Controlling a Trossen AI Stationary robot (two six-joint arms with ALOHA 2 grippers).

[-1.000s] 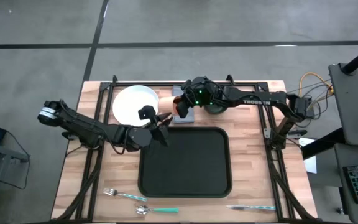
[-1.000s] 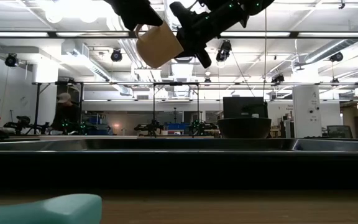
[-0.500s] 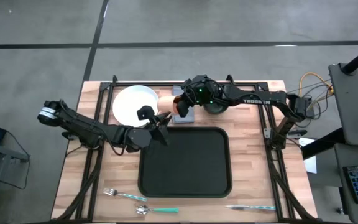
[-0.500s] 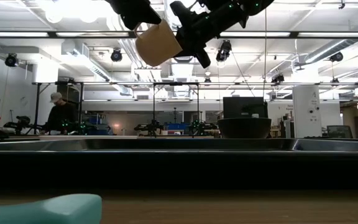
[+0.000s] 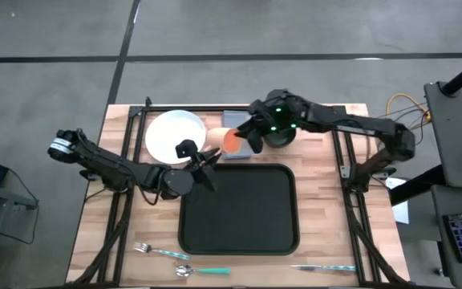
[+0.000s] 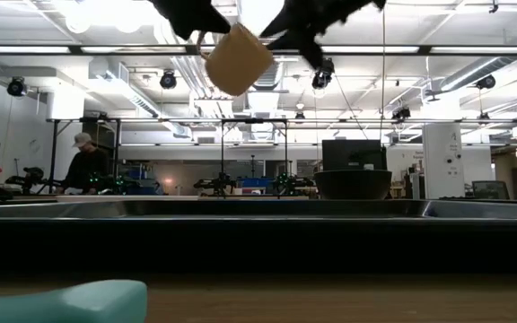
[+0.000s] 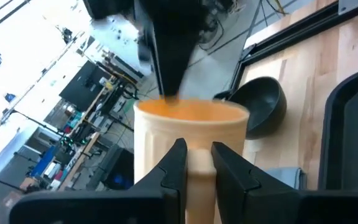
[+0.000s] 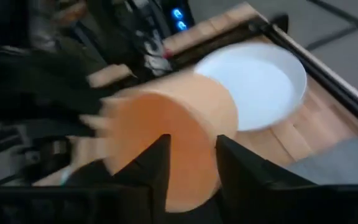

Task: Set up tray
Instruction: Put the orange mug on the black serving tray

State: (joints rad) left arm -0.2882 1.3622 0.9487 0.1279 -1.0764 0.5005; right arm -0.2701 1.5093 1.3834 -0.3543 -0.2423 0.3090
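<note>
- A tan cup with an orange inside (image 5: 229, 141) hangs in the air in the upper middle of the high view, above the desk (image 5: 327, 233) and just past the far edge of the large black tray (image 5: 239, 209), which lies bare at the frame's centre.
- The left end effector (image 5: 207, 158) comes in from the left side of the frame. In the left wrist view its two dark fingers (image 7: 178, 163) are closed against the cup's (image 7: 188, 155) side, so it appears to be gripping the cup.
- The right end effector (image 5: 253, 132) sits just right of the cup in the high view. In the right wrist view its fingers (image 8: 156, 163) frame the cup (image 8: 169, 140) with a gap between them; whether they touch it I cannot tell.
- In the low view the cup (image 6: 238, 58) is tilted, near the top of the frame, between two dark arms.
- Risk: only the left end effector holds the cup. If its hold is poor, the cup may drop onto the desk or the tray's rim.
- Risk: if the left one grips too hard, the cup could twist out or be squeezed out of shape.
- Risk: a white plate (image 5: 175, 136) at upper left, a grey napkin (image 5: 235, 120) and a dark bowl (image 5: 279, 138) lie close below; a low swing could knock them.
- A fork (image 5: 157, 251), spoon (image 5: 203, 271) and knife (image 5: 323, 268) lie along the bottom edge, well clear.
</note>
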